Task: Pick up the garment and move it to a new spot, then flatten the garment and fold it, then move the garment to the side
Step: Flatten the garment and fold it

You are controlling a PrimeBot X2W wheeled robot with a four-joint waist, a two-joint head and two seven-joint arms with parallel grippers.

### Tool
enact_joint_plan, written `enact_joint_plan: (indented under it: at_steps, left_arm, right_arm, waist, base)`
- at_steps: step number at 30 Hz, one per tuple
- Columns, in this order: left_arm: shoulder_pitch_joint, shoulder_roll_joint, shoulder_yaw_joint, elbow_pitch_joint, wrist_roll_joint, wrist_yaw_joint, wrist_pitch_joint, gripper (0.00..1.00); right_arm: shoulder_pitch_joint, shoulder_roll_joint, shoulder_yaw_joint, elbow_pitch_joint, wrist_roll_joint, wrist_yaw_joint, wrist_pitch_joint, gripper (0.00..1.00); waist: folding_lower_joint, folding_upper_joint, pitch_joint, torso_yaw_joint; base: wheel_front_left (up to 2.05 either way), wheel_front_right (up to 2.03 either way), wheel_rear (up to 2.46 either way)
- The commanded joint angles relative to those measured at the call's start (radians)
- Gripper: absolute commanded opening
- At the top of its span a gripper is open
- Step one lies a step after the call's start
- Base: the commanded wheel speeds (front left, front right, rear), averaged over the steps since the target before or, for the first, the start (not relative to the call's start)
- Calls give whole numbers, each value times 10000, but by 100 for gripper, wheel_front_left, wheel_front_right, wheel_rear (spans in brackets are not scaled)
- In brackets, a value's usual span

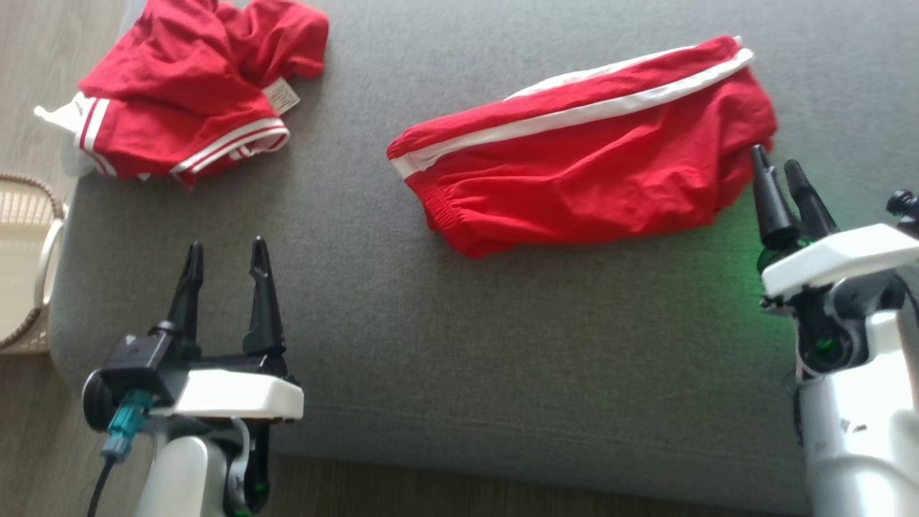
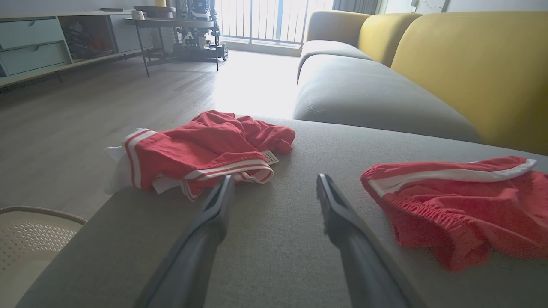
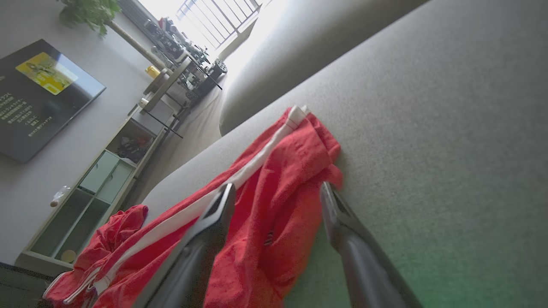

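Window (image 2: 265,19) glare, soft daylight, blurred edges

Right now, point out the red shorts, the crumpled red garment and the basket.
red shorts (image 1: 574,172): head view, middle of fabric.
crumpled red garment (image 1: 194,93): head view, upper fabric.
basket (image 1: 52,248): head view, rim.

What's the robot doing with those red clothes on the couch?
It's getting ready to tidy them. Its right gripper is open at the end of the red shorts, which lie on the grey cushion, but it isn't holding them yet. The left gripper is open too, over bare cushion. A crumpled red garment sits at the far left corner.
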Motion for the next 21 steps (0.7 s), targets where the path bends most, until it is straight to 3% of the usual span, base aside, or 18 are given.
enact_joint_plan:
  at_steps: [1,12,21]
  left_arm:
    - [-378,47,276,-373,5,-3,-78,100]
    - [-645,47,-134,-281,-230,149,-78,100]
    - [-690,47,-269,-227,-314,227,-78,100]
  right_arm:
    - [-480,57,34,-17,327,-2,178,100]
    - [-2335,58,-1484,3006,1105,-2,1038,100]
    - [-3016,58,-1629,4343,881,-2,1643,100]
  waist:
    - [0,0,222,182]
    - [0,0,579,456]
    - [0,0,611,534]
  base:
    - [0,0,0]
    - [0,0,0]
    - [0,0,0]
